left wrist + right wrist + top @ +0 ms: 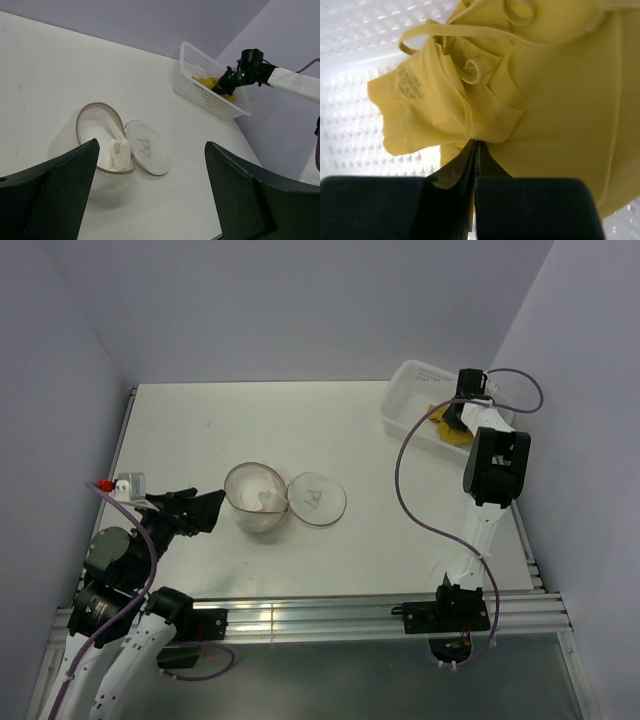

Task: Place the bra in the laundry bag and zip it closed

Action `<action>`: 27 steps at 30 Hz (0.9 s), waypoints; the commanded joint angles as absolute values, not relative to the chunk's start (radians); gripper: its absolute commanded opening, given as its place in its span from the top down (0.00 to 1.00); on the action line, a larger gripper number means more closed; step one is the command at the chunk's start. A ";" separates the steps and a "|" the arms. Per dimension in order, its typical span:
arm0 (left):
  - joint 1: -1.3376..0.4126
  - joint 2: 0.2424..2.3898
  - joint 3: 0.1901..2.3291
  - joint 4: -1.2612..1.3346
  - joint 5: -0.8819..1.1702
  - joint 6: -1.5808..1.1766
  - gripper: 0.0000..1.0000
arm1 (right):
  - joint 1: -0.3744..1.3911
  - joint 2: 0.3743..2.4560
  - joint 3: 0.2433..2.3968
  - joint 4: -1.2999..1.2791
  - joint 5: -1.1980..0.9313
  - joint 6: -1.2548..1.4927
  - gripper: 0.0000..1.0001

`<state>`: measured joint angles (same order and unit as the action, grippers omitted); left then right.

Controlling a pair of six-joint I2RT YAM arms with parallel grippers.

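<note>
Legible text: none.

1 printed block point(409, 82) is visible, in the right wrist view only. It stands on the bra point(545, 100), on the yellow fabric lobe at the left of the garment, just below a loop of strap. The block consists of several short lines of small dark characters running slantwise across the fabric. The characters are too small and blurred to read; no word, brand, size or number can be made out.

The thin dark marks on the flap lid point(147, 150) of the laundry bag point(255, 502) cannot be resolved as characters.
</note>
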<state>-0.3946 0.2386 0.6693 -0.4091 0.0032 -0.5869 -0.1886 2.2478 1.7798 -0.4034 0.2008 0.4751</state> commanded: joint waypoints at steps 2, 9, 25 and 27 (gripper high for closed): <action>-0.390 0.255 0.675 -0.396 0.009 -0.568 0.07 | -0.190 2.006 1.691 -0.220 0.151 0.508 1.00; -0.388 0.250 0.673 -0.400 0.006 -0.577 0.07 | -0.149 1.674 1.543 -0.081 0.107 0.500 1.00; -0.390 0.339 0.664 -0.299 0.130 -0.606 0.09 | 0.172 0.870 0.742 0.126 0.106 0.676 0.99; -0.390 0.373 0.672 -0.258 0.214 -0.617 0.10 | 0.202 0.818 0.611 0.109 0.146 0.729 0.62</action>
